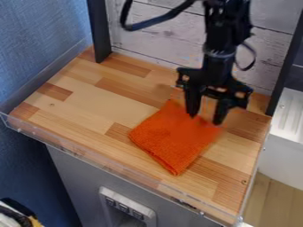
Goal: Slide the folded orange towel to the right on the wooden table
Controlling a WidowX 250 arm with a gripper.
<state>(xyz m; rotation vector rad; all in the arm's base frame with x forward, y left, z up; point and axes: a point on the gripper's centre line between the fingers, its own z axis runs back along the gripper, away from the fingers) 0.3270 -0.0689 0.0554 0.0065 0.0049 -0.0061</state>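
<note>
The black two-finger gripper (205,119) hangs with its fingers apart over the upper right part of a folded orange cloth (172,139); contact between them cannot be confirmed. The cloth lies flat, set diagonally, on a wood-block counter (106,113), right of centre. A clear plastic rim (106,165) borders the front edge. White-grey planks (157,37) stand behind.
</note>
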